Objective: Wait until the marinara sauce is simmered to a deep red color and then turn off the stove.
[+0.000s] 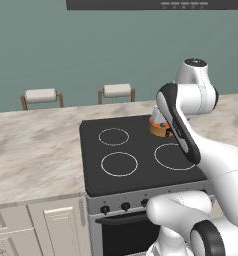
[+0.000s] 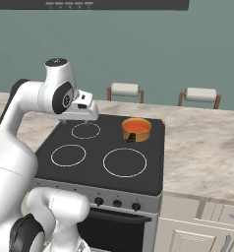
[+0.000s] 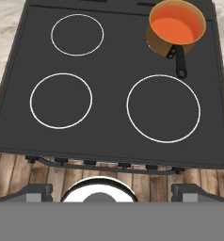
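Your gripper [image 3: 112, 193] hangs above the stove [image 3: 109, 136] with its jaws wide apart, holding and touching nothing. The sauce [image 3: 175, 24] sits in the small copper pot [image 3: 157, 43] on the far right burner, and it looks orange-red, not deep red. Reach for the knobs [image 2: 117, 203] now and you'd likely cut the heat too early; grab the wrong knob and the burner stays on.
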{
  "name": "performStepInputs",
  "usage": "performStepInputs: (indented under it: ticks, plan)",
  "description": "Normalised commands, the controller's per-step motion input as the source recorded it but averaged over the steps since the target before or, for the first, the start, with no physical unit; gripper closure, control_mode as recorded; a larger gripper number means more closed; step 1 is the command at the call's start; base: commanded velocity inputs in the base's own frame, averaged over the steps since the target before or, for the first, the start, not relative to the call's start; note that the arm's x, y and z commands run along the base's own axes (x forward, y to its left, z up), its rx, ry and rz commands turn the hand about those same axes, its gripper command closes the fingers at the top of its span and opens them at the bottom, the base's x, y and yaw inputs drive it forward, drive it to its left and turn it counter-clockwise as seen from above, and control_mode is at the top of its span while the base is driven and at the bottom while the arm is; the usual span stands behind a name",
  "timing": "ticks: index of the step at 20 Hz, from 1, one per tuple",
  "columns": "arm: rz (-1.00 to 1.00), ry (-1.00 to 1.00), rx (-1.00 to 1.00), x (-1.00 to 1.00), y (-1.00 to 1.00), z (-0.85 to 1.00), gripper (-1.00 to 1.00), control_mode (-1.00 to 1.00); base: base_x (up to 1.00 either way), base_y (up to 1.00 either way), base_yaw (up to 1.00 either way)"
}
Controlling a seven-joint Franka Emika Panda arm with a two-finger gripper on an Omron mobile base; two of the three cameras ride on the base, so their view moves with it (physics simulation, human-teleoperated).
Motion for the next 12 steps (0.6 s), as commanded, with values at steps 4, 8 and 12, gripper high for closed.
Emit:
performStepInputs:
  ticks: [4, 8, 12]
  plan:
    - [0.00, 0.00, 0.00, 0.00, 0.00, 0.00, -1.00, -1.00, 0.00, 0.00, 0.00]
    - [0.00, 0.00, 0.00, 0.00, 0.00, 0.00, -1.00, -1.00, 0.00, 0.00, 0.00]
    - [0.00, 0.00, 0.00, 0.00, 0.00, 0.00, -1.00, -1.00, 0.00, 0.00, 0.00]
